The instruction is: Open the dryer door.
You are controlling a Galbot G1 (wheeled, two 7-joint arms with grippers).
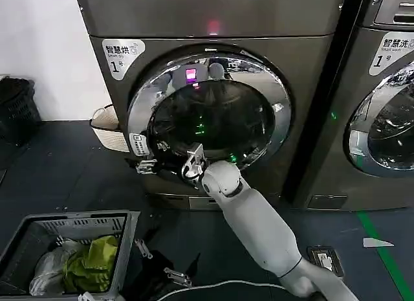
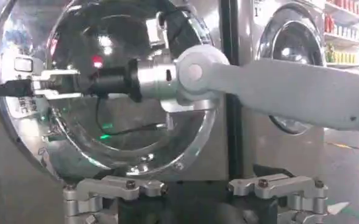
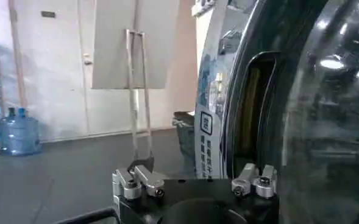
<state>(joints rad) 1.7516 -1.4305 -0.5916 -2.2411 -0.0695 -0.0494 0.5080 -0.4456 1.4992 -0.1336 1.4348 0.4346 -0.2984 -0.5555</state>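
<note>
Dryer door, the big round chrome-ringed glass on machine 1, fills the front of the dryer and looks shut or barely cracked; the right wrist view shows a dark slot at its left rim. My right arm reaches up from below, so it is plainly the nearer one. Right tool sits at the door's lower-left edge, just beside the handle recess, the door lying to its right. Its fingers are apart. Left tool hangs back low, jaws apart, holding nothing.
</note>
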